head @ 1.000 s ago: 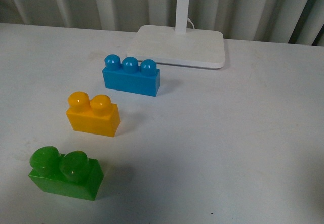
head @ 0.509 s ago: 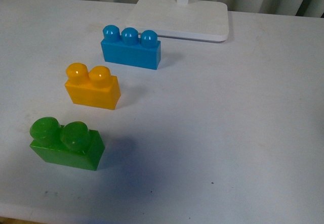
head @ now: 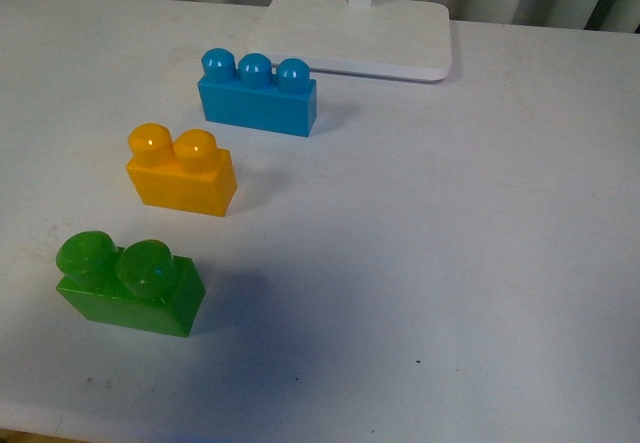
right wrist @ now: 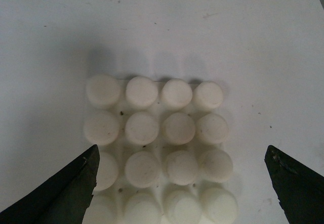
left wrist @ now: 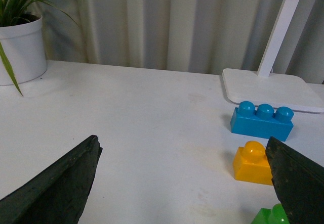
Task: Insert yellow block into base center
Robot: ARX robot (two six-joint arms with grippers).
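Note:
The yellow block (head: 182,173) stands upright on the white table, between a blue brick (head: 258,95) and a green brick (head: 130,285). In the left wrist view the yellow block (left wrist: 253,162) sits just beside one dark finger, partly hidden by it. My left gripper (left wrist: 182,142) is open over bare table and holds nothing. In the right wrist view the white studded base (right wrist: 142,128) lies flat directly under my right gripper (right wrist: 180,150), which is open and empty. The base does not show in the front view, and neither gripper shows there.
A smooth white lamp stand (head: 355,33) with its post stands behind the blue brick. A white plant pot (left wrist: 20,49) with green leaves stands at the table's far corner in the left wrist view. Pleated curtains run behind the table.
The front view has tilted down, so the bricks and lamp stand sit higher in the picture than earlier on. The bricks keep their places relative to one another.

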